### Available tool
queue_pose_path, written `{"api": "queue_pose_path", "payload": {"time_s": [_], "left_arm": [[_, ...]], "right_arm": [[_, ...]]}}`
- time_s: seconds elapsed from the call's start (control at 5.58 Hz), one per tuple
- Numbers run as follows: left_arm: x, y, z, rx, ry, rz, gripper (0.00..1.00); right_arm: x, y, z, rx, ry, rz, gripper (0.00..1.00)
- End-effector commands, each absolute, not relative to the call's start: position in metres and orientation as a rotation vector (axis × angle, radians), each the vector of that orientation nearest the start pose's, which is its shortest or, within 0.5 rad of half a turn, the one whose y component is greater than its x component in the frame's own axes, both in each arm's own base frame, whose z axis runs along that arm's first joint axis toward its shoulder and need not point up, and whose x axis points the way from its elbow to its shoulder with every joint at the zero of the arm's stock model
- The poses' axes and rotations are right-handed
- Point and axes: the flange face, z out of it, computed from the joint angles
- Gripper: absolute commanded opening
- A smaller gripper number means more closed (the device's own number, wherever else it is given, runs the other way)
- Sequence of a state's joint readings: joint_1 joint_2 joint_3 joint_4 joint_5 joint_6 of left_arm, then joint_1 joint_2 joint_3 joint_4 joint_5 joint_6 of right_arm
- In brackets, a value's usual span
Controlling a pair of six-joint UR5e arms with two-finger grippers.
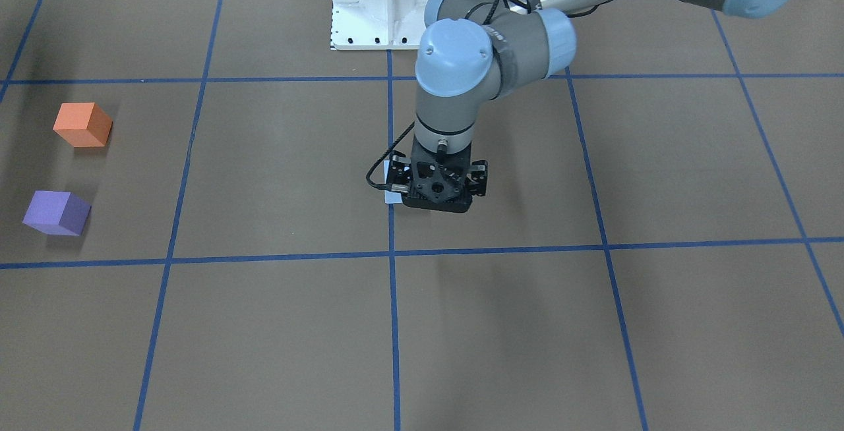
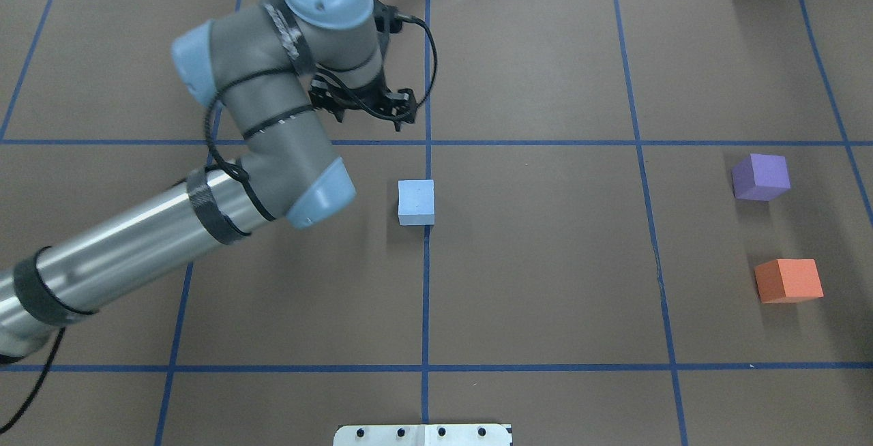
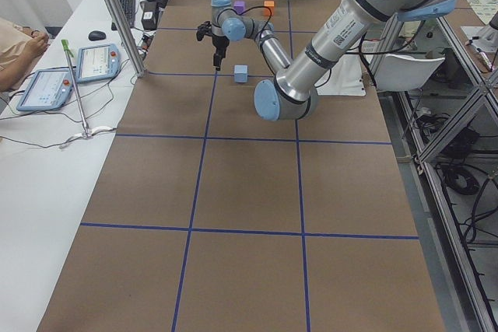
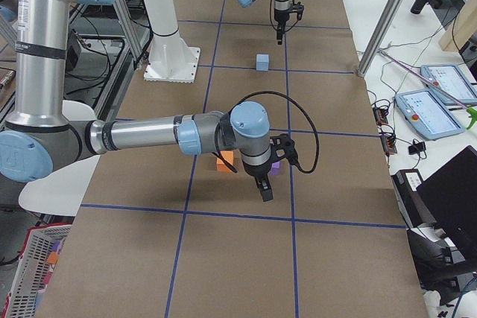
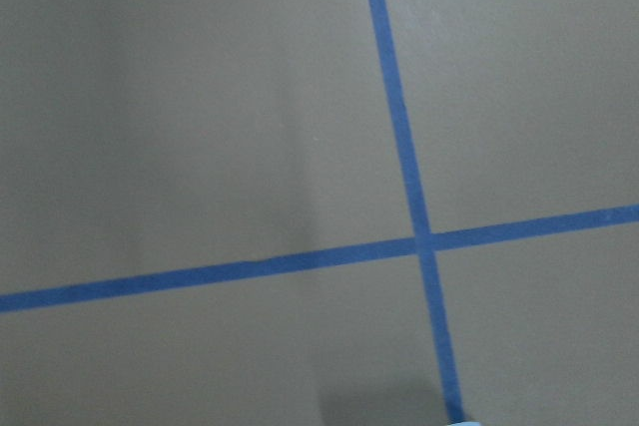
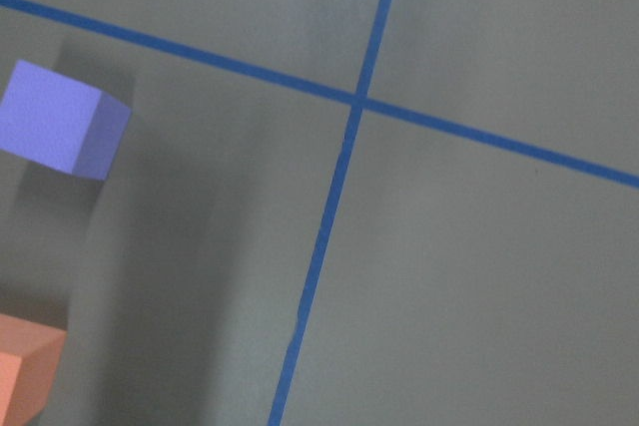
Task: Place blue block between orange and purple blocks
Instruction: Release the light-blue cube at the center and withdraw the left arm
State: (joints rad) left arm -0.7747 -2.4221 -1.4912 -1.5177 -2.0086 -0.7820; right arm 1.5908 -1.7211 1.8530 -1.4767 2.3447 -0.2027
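While reaching in from the table's left edge, folds the wrist of the left arm [image 2: 136, 241] over and points the left end effector [image 3: 217, 58] straight down. Hangs it above the table [image 2: 545, 282], just beside the blue block [image 2: 416, 202] on the far-edge side, not touching. Holds the gripper wide open. Shows the blue block resting near the table's centre on a tape line [image 2: 427, 282], well apart from the purple block [image 2: 760, 176] and orange block [image 2: 788, 281] by the right edge, purple toward the far edge, with a gap between. Stretches the right arm [image 4: 141, 135] level over the right end, right end effector [image 4: 264, 188] aimed down close to those two; it is wide open too. Grips no block with either.
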Motion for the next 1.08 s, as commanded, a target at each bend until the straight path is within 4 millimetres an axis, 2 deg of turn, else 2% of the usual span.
{"api": "queue_pose_path", "payload": {"time_s": [0.0,0.18,0.36,0.54,0.72,0.9], "left_arm": [[0.292,-0.638,0.246,0.300,0.747,0.295,1.00],[0.238,-0.636,0.318,0.304,0.706,0.292,1.00],[0.190,-0.627,0.402,0.225,0.669,0.212,1.00],[0.150,-0.612,0.459,0.224,0.658,0.165,1.00],[0.114,-0.593,0.504,0.151,0.693,0.119,1.00],[0.044,-0.567,0.558,0.176,0.706,0.233,1.00]], "right_arm": [[0.063,-0.427,0.574,0.362,-0.876,-0.290,1.00],[0.054,-0.442,0.544,0.397,-0.923,-0.284,1.00],[0.023,-0.482,0.486,0.471,-1.001,-0.384,0.99],[-0.033,-0.509,0.428,0.427,-1.100,-0.402,0.99],[-0.094,-0.521,0.373,0.364,-1.137,-0.380,0.99],[-0.163,-0.525,0.312,0.336,-1.120,-0.322,0.99]]}}
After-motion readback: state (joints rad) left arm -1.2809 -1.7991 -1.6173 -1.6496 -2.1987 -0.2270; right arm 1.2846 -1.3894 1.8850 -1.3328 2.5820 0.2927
